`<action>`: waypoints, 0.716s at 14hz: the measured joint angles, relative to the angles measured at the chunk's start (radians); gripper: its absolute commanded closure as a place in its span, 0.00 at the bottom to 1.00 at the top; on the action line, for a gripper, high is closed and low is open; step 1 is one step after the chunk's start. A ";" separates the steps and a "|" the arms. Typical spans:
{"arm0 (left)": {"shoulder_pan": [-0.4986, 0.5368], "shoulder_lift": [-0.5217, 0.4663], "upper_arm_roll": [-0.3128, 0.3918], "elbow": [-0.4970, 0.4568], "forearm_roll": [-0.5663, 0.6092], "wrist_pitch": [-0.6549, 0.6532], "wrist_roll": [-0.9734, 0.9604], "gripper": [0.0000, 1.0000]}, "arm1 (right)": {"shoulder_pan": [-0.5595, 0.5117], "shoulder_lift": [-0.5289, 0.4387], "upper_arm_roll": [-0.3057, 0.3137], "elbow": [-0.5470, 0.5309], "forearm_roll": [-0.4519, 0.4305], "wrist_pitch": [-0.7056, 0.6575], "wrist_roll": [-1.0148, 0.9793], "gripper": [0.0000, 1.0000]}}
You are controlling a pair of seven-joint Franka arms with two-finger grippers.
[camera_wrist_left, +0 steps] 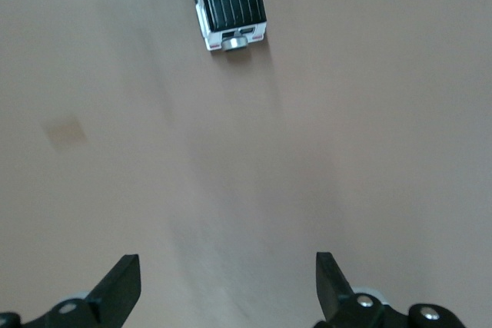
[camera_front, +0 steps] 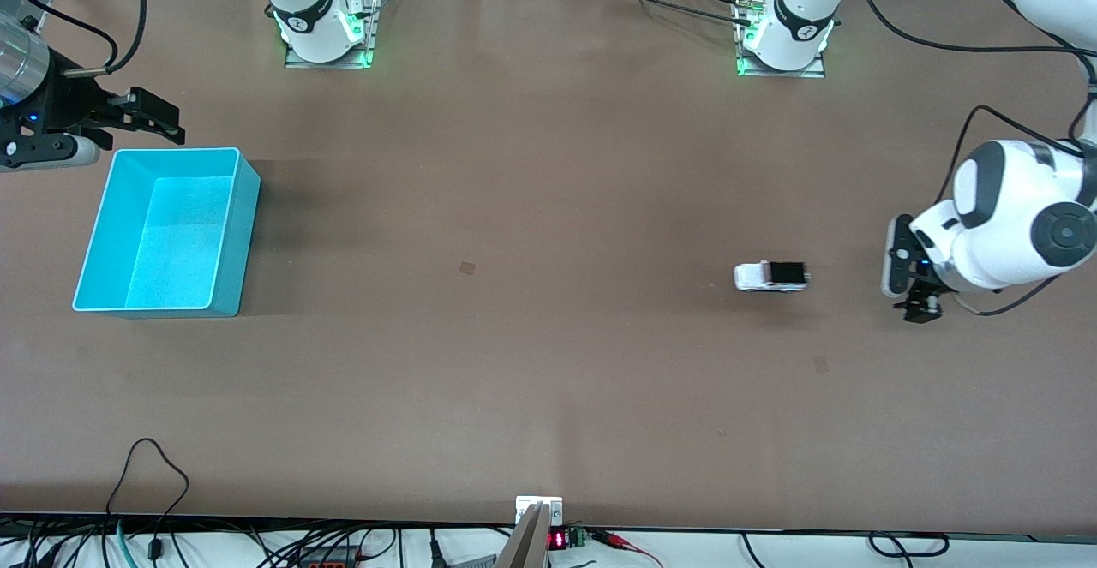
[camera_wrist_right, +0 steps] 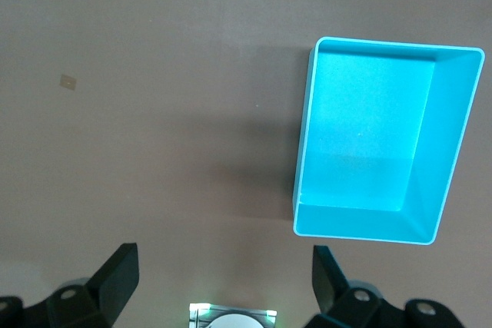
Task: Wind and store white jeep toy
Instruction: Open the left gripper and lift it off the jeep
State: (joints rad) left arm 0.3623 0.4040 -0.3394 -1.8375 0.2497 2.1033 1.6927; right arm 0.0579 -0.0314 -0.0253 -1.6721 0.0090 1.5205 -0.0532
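While white jeep toy (camera_front: 770,276) sits free, left gripper (camera_front: 915,301) beside it splayed, right gripper (camera_front: 147,116) wide.

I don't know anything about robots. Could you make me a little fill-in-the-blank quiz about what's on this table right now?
1. The white jeep toy stands on the ____, not in the bin.
2. The turquoise bin holds ____.
3. The left pincer, near the jeep, has its fingers ____.
4. The right pincer hangs beside the ____, open.

Missing words: table; nothing; open; bin
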 measured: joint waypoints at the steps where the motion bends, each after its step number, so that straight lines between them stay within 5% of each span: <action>1: -0.033 -0.016 0.000 0.001 -0.018 -0.003 -0.008 0.00 | 0.000 0.000 0.000 0.000 0.000 0.000 0.000 0.00; 10: -0.156 -0.071 0.000 0.018 -0.218 -0.009 -0.426 0.00 | -0.001 0.009 -0.002 0.000 -0.001 0.001 0.000 0.00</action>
State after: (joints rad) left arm 0.2063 0.3327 -0.3390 -1.8196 0.0321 2.0948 1.2664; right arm 0.0568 -0.0220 -0.0273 -1.6721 0.0077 1.5212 -0.0532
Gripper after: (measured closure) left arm 0.000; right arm 0.000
